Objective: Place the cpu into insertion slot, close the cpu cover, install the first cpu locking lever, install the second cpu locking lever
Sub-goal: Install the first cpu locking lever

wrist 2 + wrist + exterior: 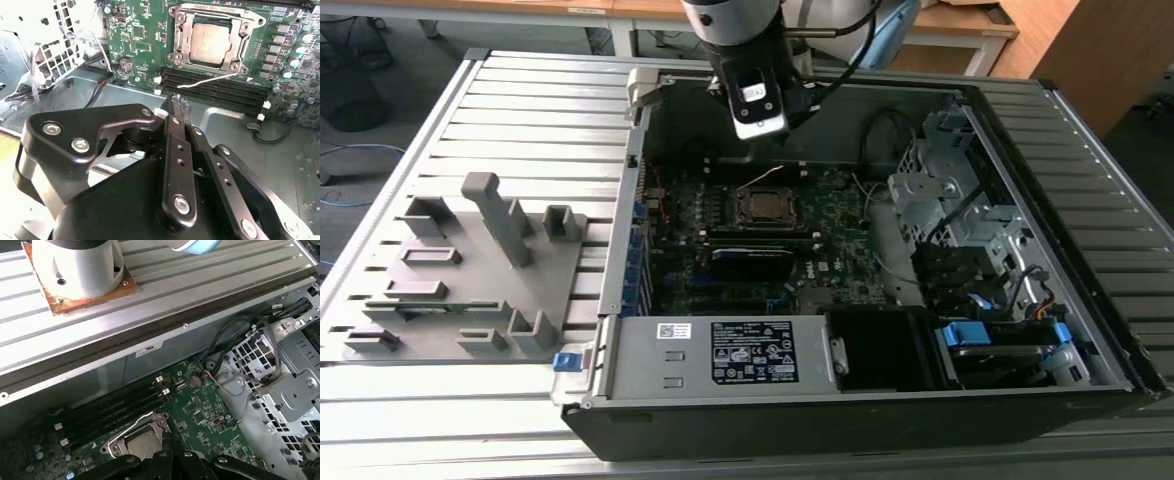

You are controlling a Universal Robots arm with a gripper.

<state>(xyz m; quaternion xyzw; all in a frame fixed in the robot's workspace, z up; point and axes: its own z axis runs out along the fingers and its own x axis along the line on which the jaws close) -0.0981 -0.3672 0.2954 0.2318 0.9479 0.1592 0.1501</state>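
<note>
A: Grey slatted table (520,110), open case (854,420) lying on it. Nearest stuff?

B: Exterior view: power supply (754,352) at the near edge of the case. Grey tray (454,270) on the table, off to the exterior view's left. Behind the supply there's a dark card (750,262) on the board, then the slot (765,205) just past it.

A: Cpu?

B: Cpu (212,44) sits flat in the slot; it also shows in the first wrist view (142,446). Cover (183,39) is down around it, with the silver top showing through the window.

A: Levers?

B: One thin lever (210,80) angles out across the memory slots (215,94), away from the cover, not tucked in. Same one in the first wrist view (131,426). Can't make out the other lever.

A: Gripper?

B: Gripper (178,104) is clenched, tips pinched together with nothing between them. It hangs over the case floor just beside the memory slots, tips near the lever's free end; can't tell if they touch. In the exterior view the gripper (761,125) is above the far side of the board, beyond the slot.

A: Farther back?

B: Arm base (75,265) is bolted to the table behind the case, with wooden desks (961,25) past that.
</note>
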